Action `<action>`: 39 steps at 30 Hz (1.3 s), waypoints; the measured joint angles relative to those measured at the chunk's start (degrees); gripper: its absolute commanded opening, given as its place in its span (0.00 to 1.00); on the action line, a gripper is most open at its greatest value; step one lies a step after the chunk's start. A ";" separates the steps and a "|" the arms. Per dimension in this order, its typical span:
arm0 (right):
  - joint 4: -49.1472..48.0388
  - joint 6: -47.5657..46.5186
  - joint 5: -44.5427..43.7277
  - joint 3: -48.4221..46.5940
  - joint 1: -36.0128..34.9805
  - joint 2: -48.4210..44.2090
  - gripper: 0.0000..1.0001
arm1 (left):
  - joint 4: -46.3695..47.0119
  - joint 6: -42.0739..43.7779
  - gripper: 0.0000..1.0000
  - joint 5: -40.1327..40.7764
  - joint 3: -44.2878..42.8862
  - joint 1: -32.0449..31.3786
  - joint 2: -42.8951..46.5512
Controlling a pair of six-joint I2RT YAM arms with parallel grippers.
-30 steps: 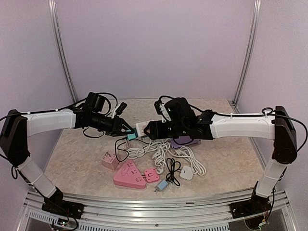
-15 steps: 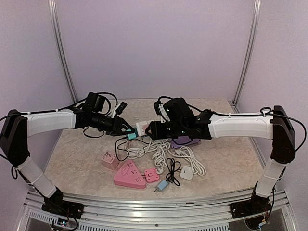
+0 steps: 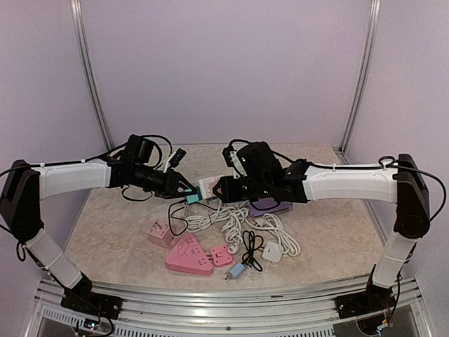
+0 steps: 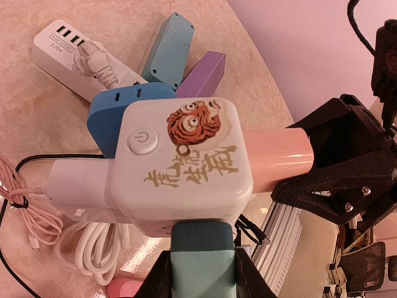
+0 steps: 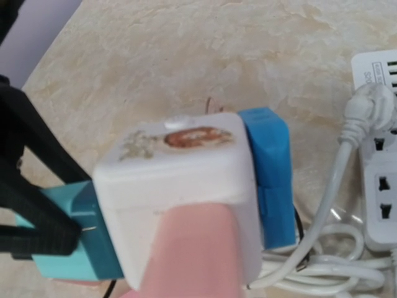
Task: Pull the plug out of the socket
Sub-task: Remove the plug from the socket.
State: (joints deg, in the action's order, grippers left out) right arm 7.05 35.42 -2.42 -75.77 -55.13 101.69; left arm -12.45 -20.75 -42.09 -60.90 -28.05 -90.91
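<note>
We hold the teal plug (image 4: pixel 203 248) tight in our left gripper (image 3: pixel 185 190). Our right gripper (image 3: pixel 217 188) squeezes the pink piece in the white cube socket (image 4: pixel 180 167), up in the air between our arms. The plug's prongs (image 5: pixel 90 228) don't show. If we pull crooked, they may bend, or the socket may slip.

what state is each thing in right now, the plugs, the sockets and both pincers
left pincer: shut on the teal plug
right pincer: shut on the pink piece
teal plug: flush against the white cube socket, no prong showing
blue adapter: flush against the cube
pink piece: seated in the cube
white strip: one white plug in it
</note>
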 measured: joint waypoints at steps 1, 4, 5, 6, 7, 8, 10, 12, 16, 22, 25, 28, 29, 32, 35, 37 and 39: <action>0.07 -0.13 -0.15 -0.17 0.00 0.11 0.27 | 0.00 0.00 0.00 0.02 0.00 -0.02 0.00; 0.61 -0.48 -0.35 -0.26 0.00 0.35 0.17 | -0.02 -0.02 0.00 0.26 0.00 0.00 0.00; 0.61 -0.66 -0.37 -0.26 0.00 0.46 0.14 | -0.09 0.00 0.00 0.37 0.00 0.00 -0.02; 0.63 -0.92 -0.37 -0.28 0.00 0.55 0.11 | -0.15 0.00 0.00 0.39 0.00 0.00 -0.02; 0.63 -0.90 -0.37 -0.31 0.00 0.55 0.09 | -0.15 0.00 0.00 0.42 0.00 0.00 -0.02; 0.63 -0.90 -0.39 -0.33 0.00 0.55 0.08 | -0.13 0.00 0.00 0.42 0.00 0.00 -0.02; 0.66 -0.90 -0.42 -0.35 0.00 0.55 0.04 | -0.13 0.02 0.00 0.42 0.00 0.00 -0.02; 0.68 -0.90 -0.42 -0.35 0.00 0.55 0.00 | -0.13 0.04 0.00 0.42 0.00 0.00 -0.02; 0.68 -1.14 -0.46 -0.35 0.00 0.55 0.00 | -0.13 0.26 0.00 0.37 0.00 0.00 -0.02; 0.87 -2.36 -0.42 -0.33 0.02 0.55 0.00 | -0.15 1.16 0.00 -0.04 -0.11 -0.02 -0.52; -0.07 -2.89 0.74 0.55 0.46 0.26 0.00 | -0.46 1.66 0.00 -0.20 -0.20 -0.02 -0.57; -1.92 -3.13 3.26 2.34 1.27 -0.39 0.00 | -0.68 1.86 0.00 -0.72 -0.20 -0.11 -0.59; -2.43 -3.21 4.20 2.73 1.49 -0.52 0.00 | -0.76 1.90 0.00 -0.79 -0.20 -0.13 -0.59; -3.13 -3.43 6.38 3.19 1.97 -0.52 0.00 | -0.98 1.92 0.00 -0.98 -0.20 -0.13 -0.59; -3.43 -3.72 7.69 3.32 2.34 -0.52 0.00 | -1.03 1.95 0.00 -1.05 -0.22 -0.13 -0.59; -3.56 -3.87 8.02 3.37 2.47 -0.52 0.00 | -1.05 1.95 0.00 -1.05 -0.22 -0.13 -0.59; -3.56 -3.87 7.87 3.37 2.45 -0.52 0.00 | -1.05 1.97 0.00 -1.05 -0.22 -0.13 -0.59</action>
State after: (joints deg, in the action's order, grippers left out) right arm 3.49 31.55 5.45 -72.40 -52.69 101.16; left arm -13.50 -18.79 -43.13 -61.12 -28.18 -91.50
